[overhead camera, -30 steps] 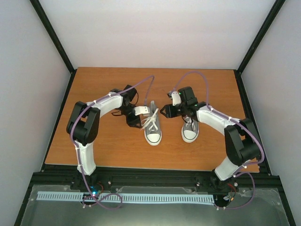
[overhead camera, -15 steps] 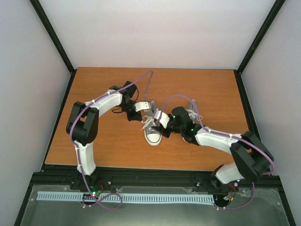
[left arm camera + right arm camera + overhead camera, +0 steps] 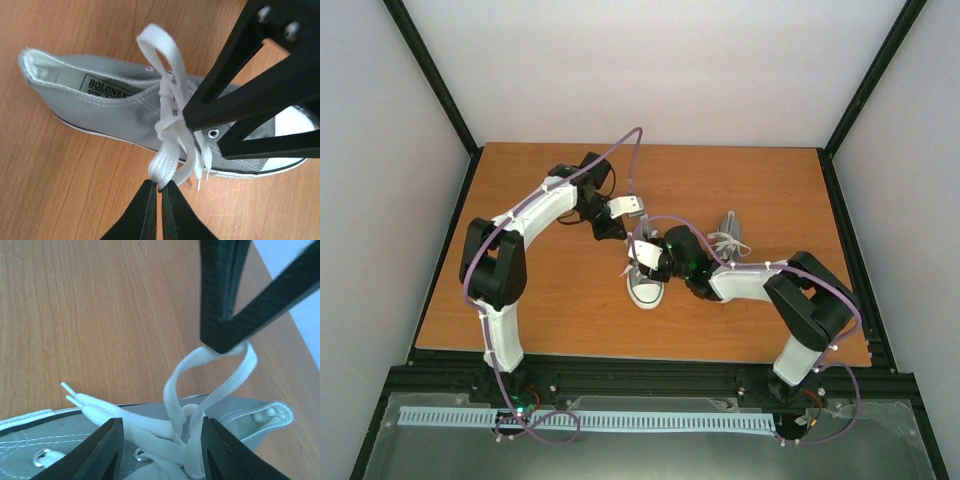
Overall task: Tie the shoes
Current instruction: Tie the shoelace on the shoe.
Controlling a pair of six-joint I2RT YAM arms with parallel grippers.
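Two grey shoes with white toe caps lie on the wooden table: the left shoe (image 3: 646, 287) (image 3: 110, 107) and the right shoe (image 3: 727, 241). My left gripper (image 3: 621, 237) (image 3: 160, 188) is shut on a loop of the left shoe's white lace (image 3: 170, 160), drawn out sideways from the knot (image 3: 167, 122). A second loop (image 3: 162, 50) stands free on the far side. My right gripper (image 3: 638, 266) (image 3: 162, 440) is open over the same shoe (image 3: 240, 412), its fingers (image 3: 107, 447) either side of the knot and lace bundle (image 3: 187, 417).
The right shoe lies behind my right forearm (image 3: 745, 283) with loose laces. Black frame posts (image 3: 450, 110) and pale walls bound the table (image 3: 540, 310) on three sides; the arm bases stand at the near edge.
My right arm swung left from the right shoe to the left shoe. My left gripper closed on a lace loop and drew it up and back.
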